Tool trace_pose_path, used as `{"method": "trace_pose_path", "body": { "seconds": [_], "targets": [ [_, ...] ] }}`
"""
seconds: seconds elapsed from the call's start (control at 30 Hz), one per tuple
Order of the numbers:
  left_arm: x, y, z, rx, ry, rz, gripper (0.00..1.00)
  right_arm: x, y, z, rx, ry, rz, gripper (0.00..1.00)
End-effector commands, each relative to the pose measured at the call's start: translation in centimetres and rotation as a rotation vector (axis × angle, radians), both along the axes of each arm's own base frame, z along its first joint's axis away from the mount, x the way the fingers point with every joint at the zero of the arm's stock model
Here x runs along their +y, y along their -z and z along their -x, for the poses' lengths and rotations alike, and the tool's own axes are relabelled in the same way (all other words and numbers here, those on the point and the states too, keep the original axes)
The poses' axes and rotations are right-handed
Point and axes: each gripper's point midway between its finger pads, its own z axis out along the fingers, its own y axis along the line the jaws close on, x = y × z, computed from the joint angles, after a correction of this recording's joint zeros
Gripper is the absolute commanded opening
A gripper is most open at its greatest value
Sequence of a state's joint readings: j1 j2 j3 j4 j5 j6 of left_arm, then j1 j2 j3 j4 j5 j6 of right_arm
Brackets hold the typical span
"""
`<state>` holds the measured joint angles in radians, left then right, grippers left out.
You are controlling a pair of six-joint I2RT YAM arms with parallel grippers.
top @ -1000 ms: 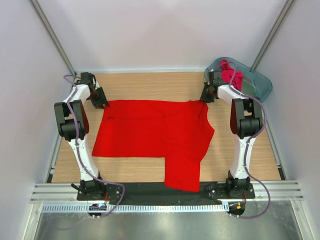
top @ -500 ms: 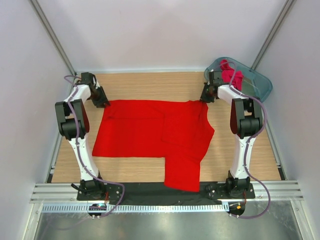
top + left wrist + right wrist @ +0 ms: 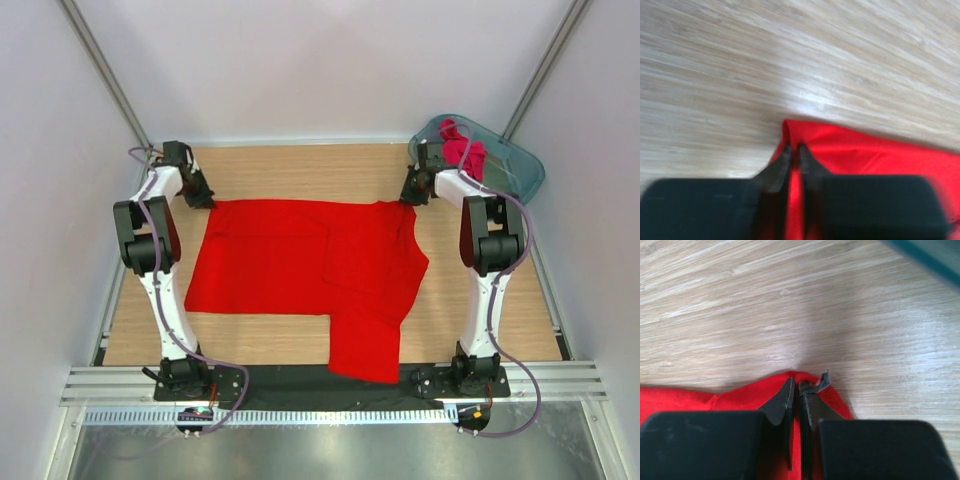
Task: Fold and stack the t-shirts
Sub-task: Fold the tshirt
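The bright red t-shirt [image 3: 300,265] lies spread on the wooden table, partly folded, with a flap hanging toward the near edge. My left gripper [image 3: 203,200] is shut on its far left corner [image 3: 805,137]; the jaws pinch a ridge of red cloth [image 3: 793,150]. My right gripper [image 3: 408,198] is shut on the far right corner [image 3: 805,380], its fingertips [image 3: 787,395] pressed together on the cloth. The crimson-pink t-shirt [image 3: 463,150] lies bunched in the tub.
A translucent teal tub [image 3: 520,165] stands at the far right corner behind my right arm. Bare wooden table [image 3: 300,165] lies beyond the shirt. White walls enclose the table on three sides. A black strip and metal rail run along the near edge [image 3: 320,385].
The left arm has shifted slightly toward the far side, its gripper still at the shirt's corner. The right arm and the shirt have barely moved.
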<state>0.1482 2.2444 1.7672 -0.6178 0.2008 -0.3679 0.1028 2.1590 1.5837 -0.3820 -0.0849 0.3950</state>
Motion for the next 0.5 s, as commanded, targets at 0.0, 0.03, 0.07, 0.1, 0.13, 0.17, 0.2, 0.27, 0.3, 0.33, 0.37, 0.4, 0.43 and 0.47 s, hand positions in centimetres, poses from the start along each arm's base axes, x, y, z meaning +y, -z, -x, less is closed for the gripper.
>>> {"method": "trace_pose_path", "body": {
  "seconds": [0.0, 0.03, 0.07, 0.1, 0.13, 0.17, 0.2, 0.27, 0.3, 0.33, 0.37, 0.4, 0.43, 0.47],
  "targets": [
    [0.2, -0.4, -2.0, -0.047, -0.013, 0.008, 0.00, 0.1, -1.3, -1.7, -0.056, -0.001, 0.009, 0.01],
    [0.3, -0.5, -2.1, -0.052, -0.017, 0.004, 0.00, 0.0, -1.3, -1.8, -0.056, 0.002, 0.012, 0.01],
    [0.6, -0.8, -2.3, -0.062, -0.027, -0.012, 0.00, -0.1, -1.6, -2.2, -0.066, 0.012, 0.024, 0.01],
    [0.9, -1.0, -2.4, -0.070, -0.034, -0.024, 0.00, -0.7, -1.7, -2.5, -0.071, 0.033, 0.047, 0.01],
    [1.1, -1.6, -2.7, -0.087, -0.034, -0.037, 0.00, -1.0, -2.1, -2.8, -0.083, 0.035, 0.063, 0.01],
    [1.4, -1.8, -2.8, -0.092, -0.039, -0.056, 0.00, -0.9, -3.0, -3.5, -0.107, 0.026, 0.067, 0.01],
    [1.6, -2.1, -3.0, -0.099, -0.040, -0.064, 0.00, -2.0, -3.0, -3.9, -0.115, 0.056, 0.118, 0.01],
    [1.8, -2.5, -3.2, -0.110, -0.040, -0.078, 0.00, -2.1, -4.2, -5.3, -0.153, 0.050, 0.132, 0.01],
    [2.2, -2.6, -3.3, -0.111, -0.049, -0.095, 0.00, -2.2, -4.3, -5.5, -0.151, 0.050, 0.142, 0.01],
    [2.4, -2.6, -3.3, -0.114, -0.055, -0.106, 0.00, -2.4, -3.8, -5.7, -0.143, 0.052, 0.157, 0.01],
    [2.6, -2.9, -3.4, -0.120, -0.057, -0.121, 0.00, -2.6, -4.2, -6.2, -0.155, 0.059, 0.162, 0.01],
    [3.2, -3.0, -3.4, -0.119, -0.071, -0.148, 0.00, -2.7, -4.2, -6.2, -0.154, 0.064, 0.171, 0.01],
    [3.4, -3.2, -3.4, -0.121, -0.076, -0.160, 0.00, -3.0, -4.1, -6.3, -0.153, 0.074, 0.184, 0.01],
    [3.7, -3.4, -3.4, -0.123, -0.085, -0.175, 0.00, -3.1, -4.1, -6.3, -0.154, 0.075, 0.189, 0.01]
  ]
}}
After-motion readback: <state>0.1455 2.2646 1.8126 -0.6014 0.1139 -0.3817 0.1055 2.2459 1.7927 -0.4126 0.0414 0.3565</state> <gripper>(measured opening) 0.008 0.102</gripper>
